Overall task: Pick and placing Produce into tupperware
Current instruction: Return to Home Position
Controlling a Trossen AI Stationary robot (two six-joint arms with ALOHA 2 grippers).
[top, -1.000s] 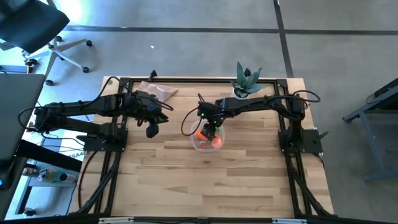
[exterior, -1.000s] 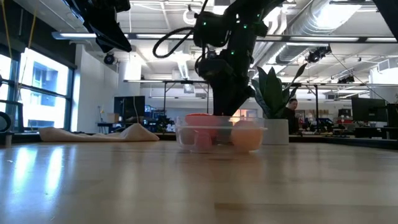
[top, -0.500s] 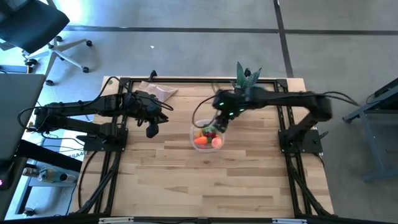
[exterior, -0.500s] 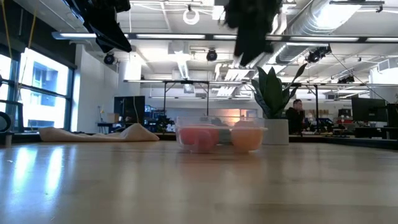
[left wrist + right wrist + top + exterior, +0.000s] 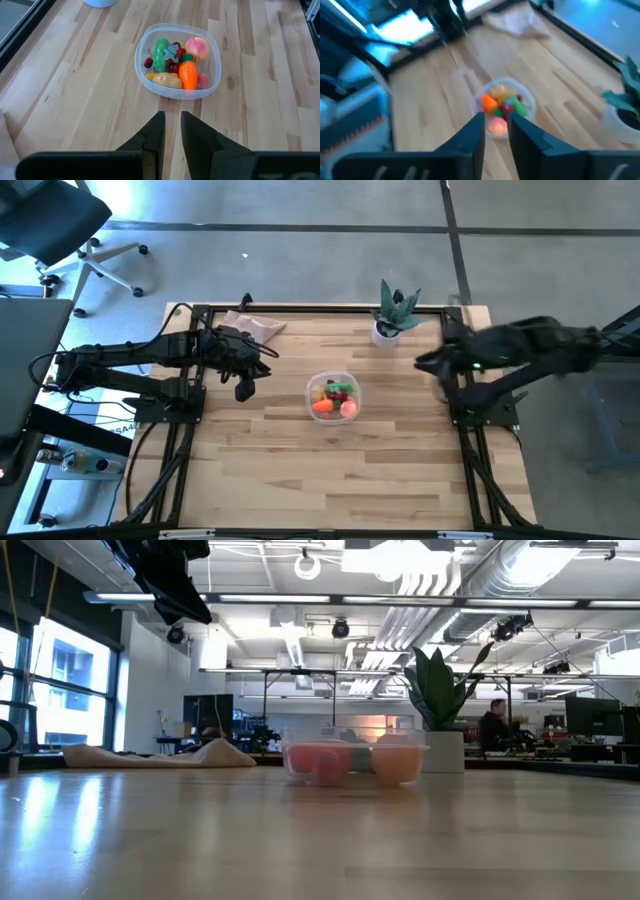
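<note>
Several pieces of produce (image 5: 170,56) lie heaped inside the tupperware (image 5: 138,70), which stands upright near the middle of the bench (image 5: 300,470). Among them are a green pepper (image 5: 160,54), an orange carrot (image 5: 188,76), a peach-coloured ball (image 5: 196,46) and a yellow piece (image 5: 164,79), with small dark red bits between them. No piece lies on the wood outside the rim. Left of the tupperware and apart from it, the left claw (image 5: 245,388) hovers above the bench and points toward it. Its two fingers are drawn nearly together with only a thin gap, and they grasp nothing. The right claw (image 5: 424,363) hangs over the bench's right edge, well apart from the tupperware. Its wrist view shows its fingers likewise close together with nothing between them. A spiky green plant (image 5: 397,310) in a white pot stands at the far edge, beyond the tupperware and to its right. A beige cloth (image 5: 255,327) lies crumpled near the far left corner. In the low view a person (image 5: 494,726) shows in the room behind the bench, and an office chair (image 5: 60,225) stands on the floor beyond the far left corner.
</note>
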